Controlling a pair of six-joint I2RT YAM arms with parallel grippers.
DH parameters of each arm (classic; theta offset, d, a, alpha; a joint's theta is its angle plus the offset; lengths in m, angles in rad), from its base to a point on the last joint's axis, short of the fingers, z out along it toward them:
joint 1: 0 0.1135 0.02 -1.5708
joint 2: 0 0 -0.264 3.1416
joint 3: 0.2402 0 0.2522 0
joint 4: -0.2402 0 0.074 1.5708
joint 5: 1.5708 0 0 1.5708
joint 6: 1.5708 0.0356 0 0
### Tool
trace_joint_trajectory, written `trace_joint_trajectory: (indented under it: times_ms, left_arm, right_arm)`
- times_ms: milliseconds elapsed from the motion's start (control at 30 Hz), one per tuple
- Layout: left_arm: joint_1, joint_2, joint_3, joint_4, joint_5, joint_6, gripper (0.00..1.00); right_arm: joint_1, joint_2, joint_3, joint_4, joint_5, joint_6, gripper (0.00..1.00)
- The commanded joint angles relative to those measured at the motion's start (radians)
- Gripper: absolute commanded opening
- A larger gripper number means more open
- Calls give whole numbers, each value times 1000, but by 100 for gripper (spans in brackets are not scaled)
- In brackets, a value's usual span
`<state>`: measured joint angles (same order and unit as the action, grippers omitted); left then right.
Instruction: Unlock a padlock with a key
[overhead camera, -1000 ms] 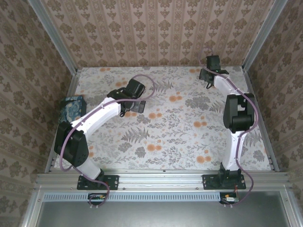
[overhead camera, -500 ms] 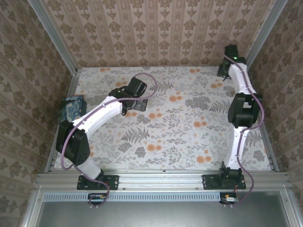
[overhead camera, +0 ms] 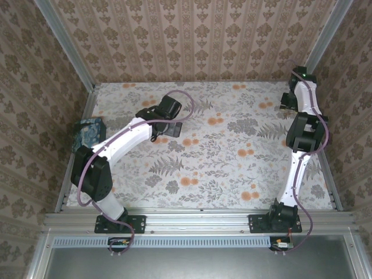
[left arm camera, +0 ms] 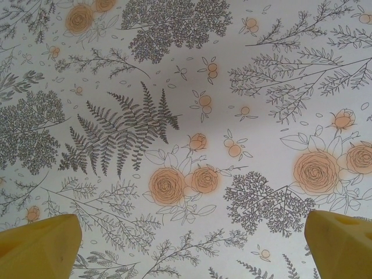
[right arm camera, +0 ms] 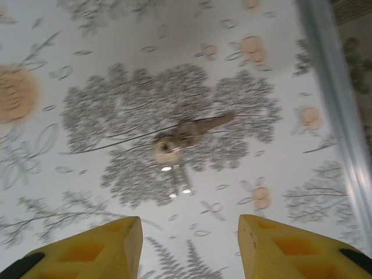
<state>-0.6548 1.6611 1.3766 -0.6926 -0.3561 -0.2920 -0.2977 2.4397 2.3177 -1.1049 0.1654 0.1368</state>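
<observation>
1. Your right gripper (right arm camera: 189, 226) hangs over the flowered cloth (right arm camera: 87, 174) at the far right corner of the table, close to the metal rail (right arm camera: 328, 87) along the right edge.
2. Its yellow fingers (right arm camera: 104, 250) stand partly apart, with a clear gap between them and nothing in that gap.
3. The key (right arm camera: 189, 133) lies flat on the cloth beyond the fingertips in the right wrist view, roughly in line with the gap. It touches neither finger.
4. The key's round head sits on the side nearer your fingers, and its blade points away and toward the rail.
5. A small shiny ring (right arm camera: 177, 180) lies at the head, between the key and the fingertips. The view is blurred, so you cannot make out finer detail.
6. From above, you see the right arm (overhead camera: 302, 133) stretched out to that same far right corner.
7. Your left gripper (left arm camera: 192, 224) is spread wide, with only bare cloth between its tips. It hangs over the left middle of the table, well apart from the key.
8. A teal box (overhead camera: 88, 132) sits at the table's left edge.
</observation>
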Motion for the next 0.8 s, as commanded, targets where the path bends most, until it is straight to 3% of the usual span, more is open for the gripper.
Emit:
trace_joint_trajectory:
  times_ms: [0, 200, 333, 400, 500, 600, 767]
  left_arm:
    - [6, 33, 27, 1, -6, 3, 100]
    - [19, 48, 29, 10, -1, 17, 100]
    - [32, 49, 27, 19, 9, 23, 100]
    - [33, 48, 27, 26, 17, 25, 100]
    - [32, 39, 20, 40, 32, 28, 100]
    - [29, 23, 19, 41, 41, 27, 100]
    - [15, -1, 26, 44, 51, 9, 100]
  right_arm:
    - [4, 34, 100, -90, -103, 17, 46]
    - [6, 71, 163, -132, -29, 29, 39]
    - [3, 34, 104, -103, 38, 23, 37]
    - [2, -21, 19, -42, 61, 27, 38]
    - [-12, -163, -182, 89, 56, 48, 49]
    - [-63, -294, -372, 196, 11, 75, 51]
    - [-126, -364, -542, 283, -82, 77, 52]
